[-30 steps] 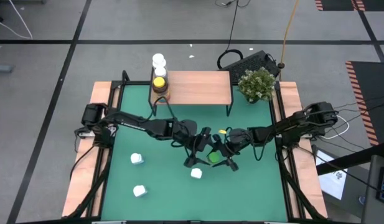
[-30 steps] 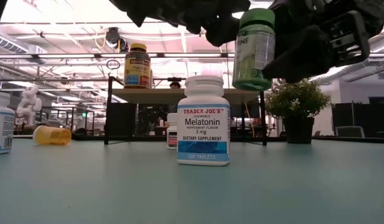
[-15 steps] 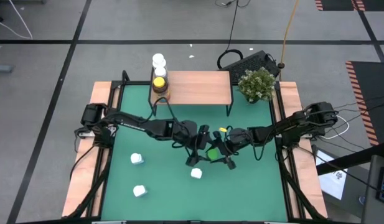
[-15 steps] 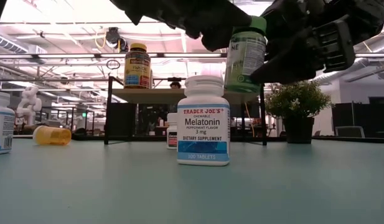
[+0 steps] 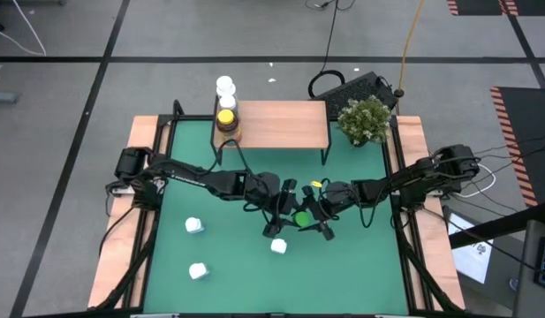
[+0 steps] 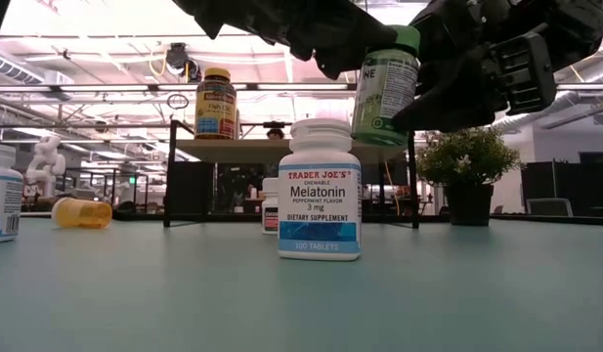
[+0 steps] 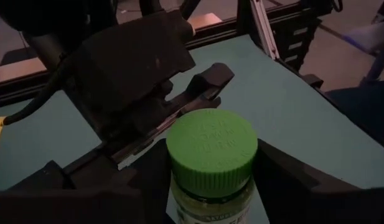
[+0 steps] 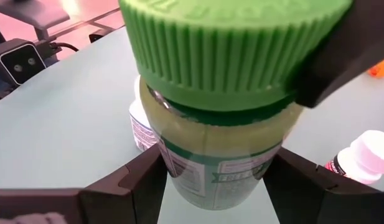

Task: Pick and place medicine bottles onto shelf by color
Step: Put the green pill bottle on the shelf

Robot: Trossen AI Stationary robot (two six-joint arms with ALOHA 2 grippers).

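High view: both arms meet at the centre of the green table (image 5: 343,265). The left gripper (image 5: 284,215) and right gripper (image 5: 314,219) flank a green bottle (image 5: 301,217) held in the air between them. The shelf (image 5: 281,124) sits at upper centre, with an amber bottle (image 5: 225,119) and two white bottles (image 5: 225,87) at its left end. More white bottles lie at lower left and lower centre. A plant (image 5: 366,119) stands at upper right.

Low view: the green bottle (image 6: 384,86) hangs tilted at upper centre-right, above a white Melatonin bottle (image 6: 320,190) standing at centre. Dark gripper parts press on it from both sides, and I cannot tell here which arm is which. An orange bottle (image 6: 82,212) lies on its side at left.

Left wrist view: the green bottle (image 7: 211,163) fills lower centre, its cap between the left gripper's (image 7: 211,180) fingers (image 7: 297,180), which stand narrow around the bottle's neck. Whether they press it yet, I cannot tell. The right gripper's body shows behind, upper left.

Right wrist view: the green bottle (image 8: 226,106) fills the frame, its body clamped between the right gripper's (image 8: 216,174) fingers (image 8: 135,183).

This looks like a hand-over in mid-air, right arm to left. The next move likely calls for the left fingers to grip firmly before the right ones let go, then a carry to a free spot on the shelf, apart from the other colours.
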